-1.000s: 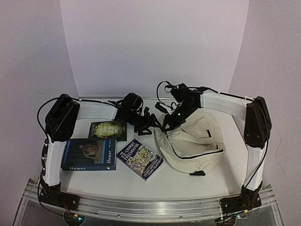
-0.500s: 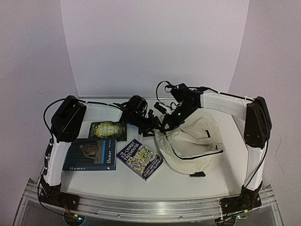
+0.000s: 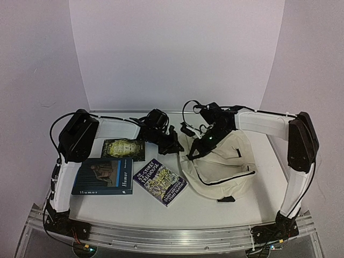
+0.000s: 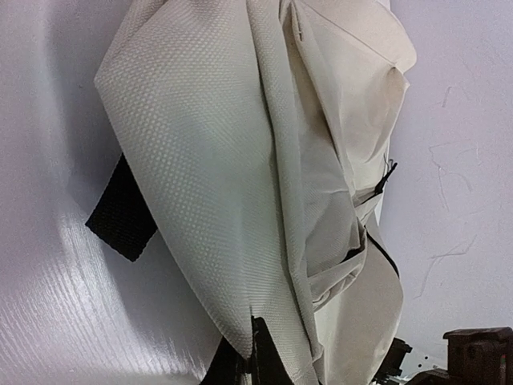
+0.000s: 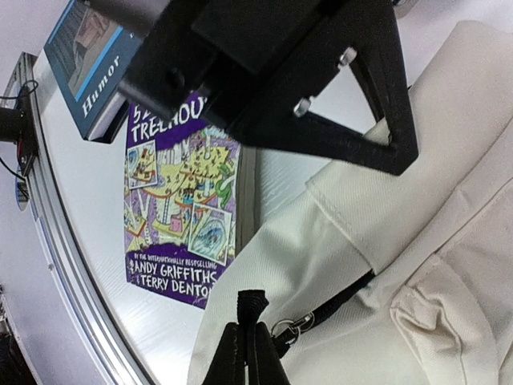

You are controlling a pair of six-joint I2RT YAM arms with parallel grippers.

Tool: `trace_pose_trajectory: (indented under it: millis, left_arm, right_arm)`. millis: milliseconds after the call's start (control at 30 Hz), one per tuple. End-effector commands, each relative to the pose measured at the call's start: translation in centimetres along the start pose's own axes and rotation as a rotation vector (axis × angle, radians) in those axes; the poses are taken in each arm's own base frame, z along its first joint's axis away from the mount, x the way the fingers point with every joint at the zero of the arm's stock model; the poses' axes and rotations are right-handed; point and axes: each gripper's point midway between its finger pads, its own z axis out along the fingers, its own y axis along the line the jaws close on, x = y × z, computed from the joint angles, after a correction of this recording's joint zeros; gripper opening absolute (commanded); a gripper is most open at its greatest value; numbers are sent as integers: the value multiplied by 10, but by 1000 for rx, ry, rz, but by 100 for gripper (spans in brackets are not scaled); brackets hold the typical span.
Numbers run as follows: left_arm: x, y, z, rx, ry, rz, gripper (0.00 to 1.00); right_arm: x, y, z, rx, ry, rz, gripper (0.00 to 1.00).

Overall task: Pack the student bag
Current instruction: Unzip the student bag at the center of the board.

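- student bag (image 3: 223, 172) lies slumped on the right half of the worktop (image 3: 215, 215). Cream fabric with a black zip line across it. Mouth looks mostly zipped, nothing packed yet by my read.
- right gripper (image 5: 247, 337) is clamped on the black zip pull (image 5: 252, 303) at the bag's left edge.
- left gripper (image 4: 255, 357) is closed too. Its wrist view shows a fabric fold running down into the fingertips, so it looks like a thin pinch on the bag's corner.
- purple book (image 3: 160, 181) is just beside the bag. The blue Humor book (image 3: 102, 176) and small dark book (image 3: 123, 149) are further left.
- risk: the left pinch sits at the very edge of the fold. Fabric may slide out when the zip is tugged, and then the bag drags instead of opening.
- risk: the zip pull is small and soft, so a hard or off-line tug could slip it from the right gripper.
- risk: the grippers are close together and could knock each other.
- risk: a dragged bag would shove the purple book.
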Motion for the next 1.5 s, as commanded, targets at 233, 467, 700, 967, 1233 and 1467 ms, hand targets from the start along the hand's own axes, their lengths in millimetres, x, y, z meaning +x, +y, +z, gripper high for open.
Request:
trace_pose_trajectory:
  millis: [233, 467, 700, 967, 1233, 1467]
  left_arm:
    - [-25, 2, -13, 4, -70, -2, 0]
    - [-39, 8, -26, 1, -95, -13, 0]
    - [-44, -2, -40, -17, -115, 37, 7]
    - [-22, -35, -97, -15, -220, 216, 72]
    - [15, -29, -117, -2, -180, 394, 81]
    - [42, -26, -69, -12, -69, 310, 74]
  right_arm:
    - [37, 34, -37, -55, -10, -59, 0]
    - [64, 48, -47, -100, 35, -67, 0]
    - [57, 47, -44, -111, 34, -53, 0]
    - [25, 39, -33, -129, 18, -22, 0]
    - [28, 34, -35, -150, 15, 21, 0]
    - [29, 31, -35, -131, 12, 0, 0]
